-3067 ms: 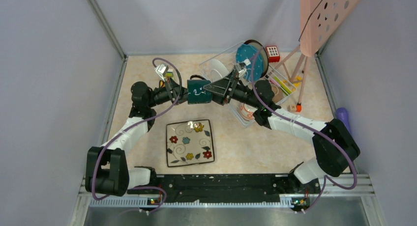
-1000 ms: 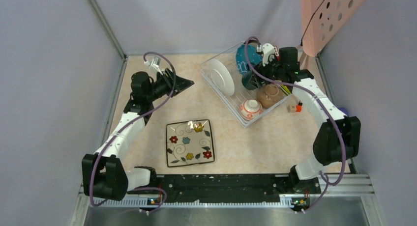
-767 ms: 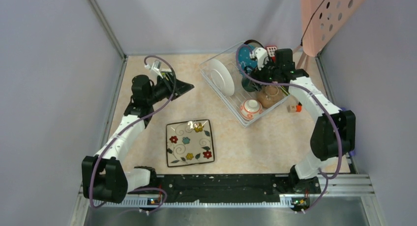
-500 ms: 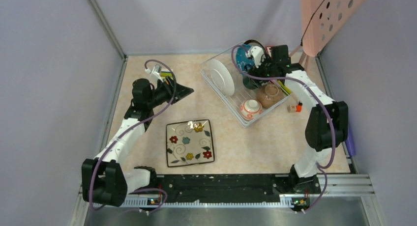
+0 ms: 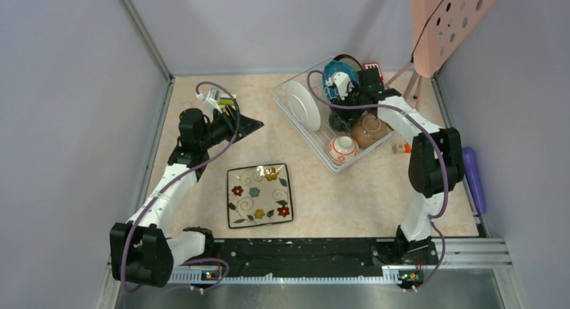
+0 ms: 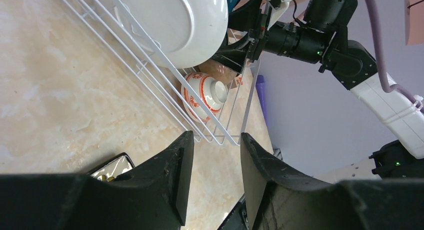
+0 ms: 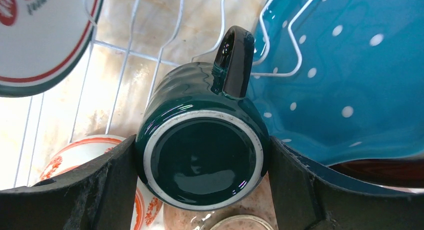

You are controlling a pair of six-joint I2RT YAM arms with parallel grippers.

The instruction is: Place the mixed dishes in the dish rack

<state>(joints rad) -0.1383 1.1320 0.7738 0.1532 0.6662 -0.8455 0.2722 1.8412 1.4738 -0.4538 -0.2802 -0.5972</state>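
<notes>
The teal mug (image 7: 202,140) is inside the dish rack (image 5: 296,121), base towards the right wrist camera and handle against the blue white-dotted plate (image 7: 340,75), which stands on edge at the rack's far end. A white plate with a red rim (image 7: 40,35) stands in the dividers on the mug's other side. The orange-patterned bowl (image 5: 343,148) and the brown bowl (image 5: 369,130) sit at the rack's near end.

Loading looks nearly done. The mug is in place but not yet let go, and the square floral plate (image 5: 259,195) lies flat on the table (image 5: 201,107), well apart from the rack, as the one dish left outside.

The right gripper (image 5: 338,107) is clamped on the mug, with a finger pressed to each side of its body. The left gripper (image 6: 212,175) hovers over the table beside the rack, fingers apart and holding nothing.
</notes>
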